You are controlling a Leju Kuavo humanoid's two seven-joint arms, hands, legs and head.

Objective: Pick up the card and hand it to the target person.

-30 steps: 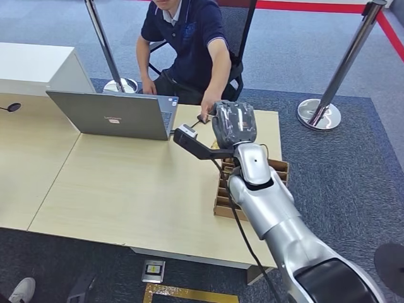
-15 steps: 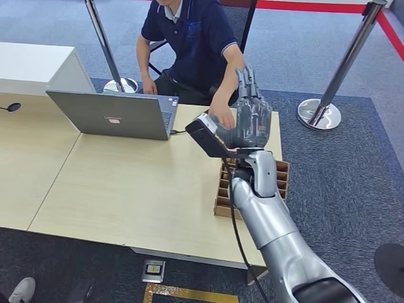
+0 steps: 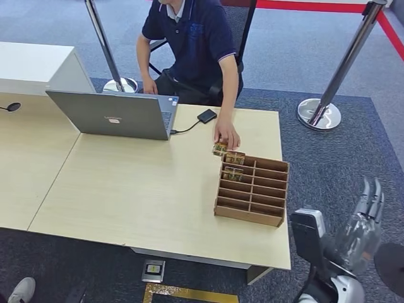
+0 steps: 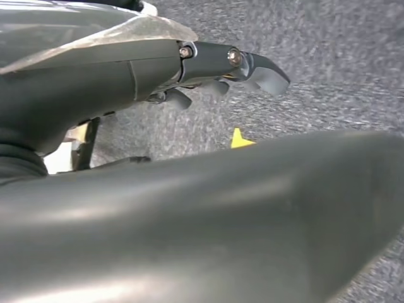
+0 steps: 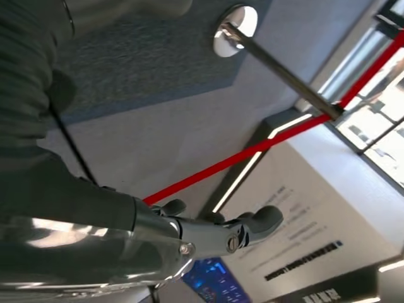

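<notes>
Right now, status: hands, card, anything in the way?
Right hand open, off the table. Left hand holds nothing. Person's hand on card beside wooden rack.

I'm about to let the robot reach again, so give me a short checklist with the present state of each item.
1. Right hand empty, fingers apart: ok.
2. Right hand off the table, low beside it: ok.
3. Person's hand away from the cards: not ok, it rests at them by the rack.
4. Cards in the rack to pick: ok, two show in its slots.
5. Left hand empty: ok.
</notes>
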